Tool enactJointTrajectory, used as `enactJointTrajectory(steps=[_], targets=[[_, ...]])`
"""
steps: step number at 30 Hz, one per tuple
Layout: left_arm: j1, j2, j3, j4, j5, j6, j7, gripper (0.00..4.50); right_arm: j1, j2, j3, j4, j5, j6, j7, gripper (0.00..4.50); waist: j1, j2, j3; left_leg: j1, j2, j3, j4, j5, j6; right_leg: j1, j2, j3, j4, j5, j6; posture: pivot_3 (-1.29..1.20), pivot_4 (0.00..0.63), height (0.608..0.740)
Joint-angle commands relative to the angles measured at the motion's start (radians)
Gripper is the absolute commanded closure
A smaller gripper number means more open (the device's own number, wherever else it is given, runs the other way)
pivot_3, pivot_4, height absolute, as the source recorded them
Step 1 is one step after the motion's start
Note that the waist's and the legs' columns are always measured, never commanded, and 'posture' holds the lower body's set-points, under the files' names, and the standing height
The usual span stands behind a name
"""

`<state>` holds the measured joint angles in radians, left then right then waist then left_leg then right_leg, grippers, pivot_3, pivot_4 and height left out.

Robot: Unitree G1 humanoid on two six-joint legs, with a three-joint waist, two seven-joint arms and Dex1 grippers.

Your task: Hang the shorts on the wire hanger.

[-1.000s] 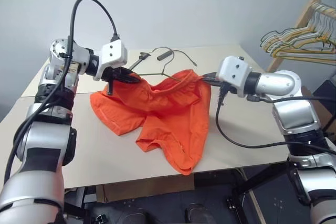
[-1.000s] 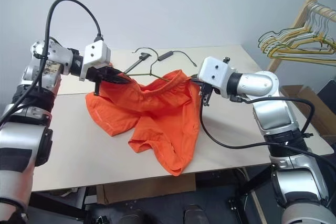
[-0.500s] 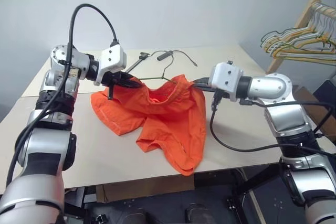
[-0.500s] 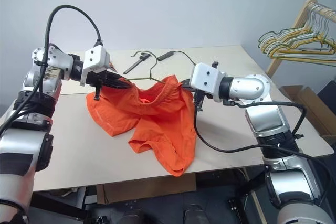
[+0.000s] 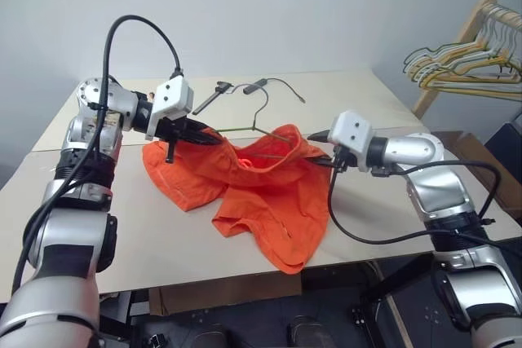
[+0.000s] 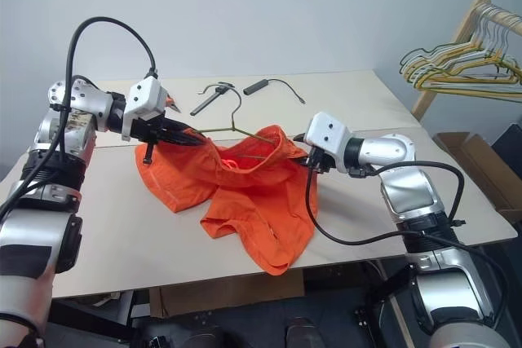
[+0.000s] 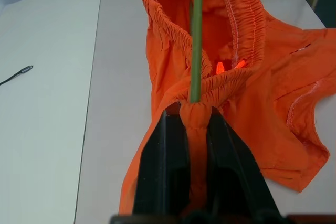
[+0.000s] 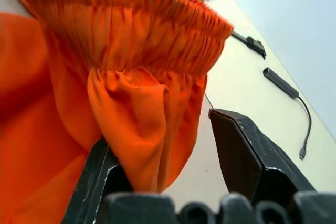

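Left gripper (image 7: pixel 195 124) clamped on the shorts (image 5: pixel 269 193) and the wire hanger (image 7: pixel 196 35); right gripper (image 8: pixel 168 150) parted, fabric between.

One pair of shorts (image 5: pixel 261 185) and one wire hanger (image 6: pixel 218 127) are on the bench (image 5: pixel 367 95), plus one black cable (image 6: pixel 269 84) and one small black tool (image 6: pixel 210 97). The rack (image 5: pixel 457 55) holds perhaps six bunched hangers (image 5: pixel 461 63), too tangled to count.

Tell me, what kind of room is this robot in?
Probably a test room or lab set up for laundry practice: a plain beige table against a bare wall, a wooden rack of spare hangers, and orange shorts laid out with a wire hanger.
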<state>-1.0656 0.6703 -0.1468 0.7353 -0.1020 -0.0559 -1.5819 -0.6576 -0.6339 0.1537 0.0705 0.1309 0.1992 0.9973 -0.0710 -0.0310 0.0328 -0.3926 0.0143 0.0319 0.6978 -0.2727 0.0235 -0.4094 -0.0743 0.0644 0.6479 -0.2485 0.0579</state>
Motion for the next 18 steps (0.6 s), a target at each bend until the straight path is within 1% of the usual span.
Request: enactJointTrajectory(steps=[1, 7, 18], targets=[[-0.025, -0.002, 0.016, -0.013, -0.007, -0.016, 0.008, 4.48, -0.003, -0.023, -0.048, -0.074, 0.090, 0.026, 0.076, 2.16, 0.000, 0.000, 0.000, 0.000, 0.000, 0.000, 0.000, 0.000, 0.000, 0.000, 0.000, 0.000, 0.000, 0.000, 0.000, -0.06, 0.000, 0.740], [-0.027, -0.023, 0.015, -0.024, -0.021, -0.019, -0.013, 4.48, -0.033, -0.038, -0.022, -0.071, 0.128, 0.092, 0.150, 2.16, 0.000, 0.000, 0.000, 0.001, 0.000, 0.000, 0.000, 0.000, 0.000, 0.001, 0.000, 0.000, 0.000, 0.000, 0.000, -0.06, 0.000, 0.740], [0.000, -0.021, 0.020, -0.065, -0.041, -0.009, -0.032, 4.48, -0.103, -0.011, 0.019, -0.001, 0.098, 0.175, 0.148, 2.16, -0.001, 0.000, 0.000, 0.001, 0.000, 0.000, 0.000, 0.000, 0.000, 0.001, 0.000, 0.000, 0.000, 0.000, 0.000, -0.05, 0.000, 0.740]])
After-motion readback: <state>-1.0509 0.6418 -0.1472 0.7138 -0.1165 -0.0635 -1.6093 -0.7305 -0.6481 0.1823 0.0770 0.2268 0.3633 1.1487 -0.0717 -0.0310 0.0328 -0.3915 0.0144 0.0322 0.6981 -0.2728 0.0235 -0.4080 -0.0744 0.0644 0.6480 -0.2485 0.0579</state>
